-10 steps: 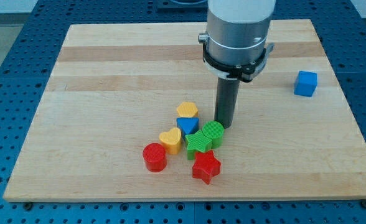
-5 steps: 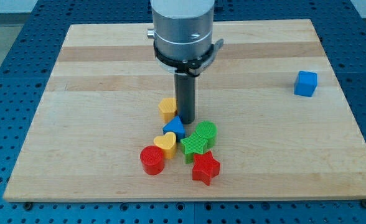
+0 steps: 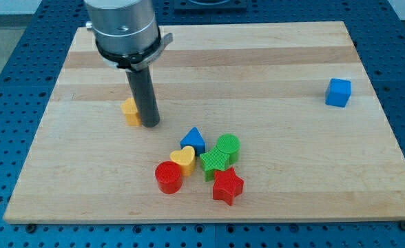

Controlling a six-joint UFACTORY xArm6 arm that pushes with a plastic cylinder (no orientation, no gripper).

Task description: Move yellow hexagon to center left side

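Note:
The yellow hexagon (image 3: 129, 110) sits on the wooden board (image 3: 271, 76), left of the board's middle, partly hidden behind the rod. My tip (image 3: 151, 125) touches the hexagon's right side. Toward the view's bottom right of the tip lies a cluster: a blue triangle (image 3: 194, 140), a yellow heart (image 3: 183, 160), a red cylinder (image 3: 169, 177), a green star (image 3: 216, 163), a green cylinder (image 3: 228, 147) and a red star (image 3: 227, 186).
A blue cube (image 3: 338, 92) stands alone near the board's right edge. The arm's grey body (image 3: 122, 27) hangs over the board's upper left part.
My tip has swept from the cluster's right side toward the view's left, pushing the yellow hexagon out of the cluster and leftward. The blue triangle and yellow heart shifted slightly.

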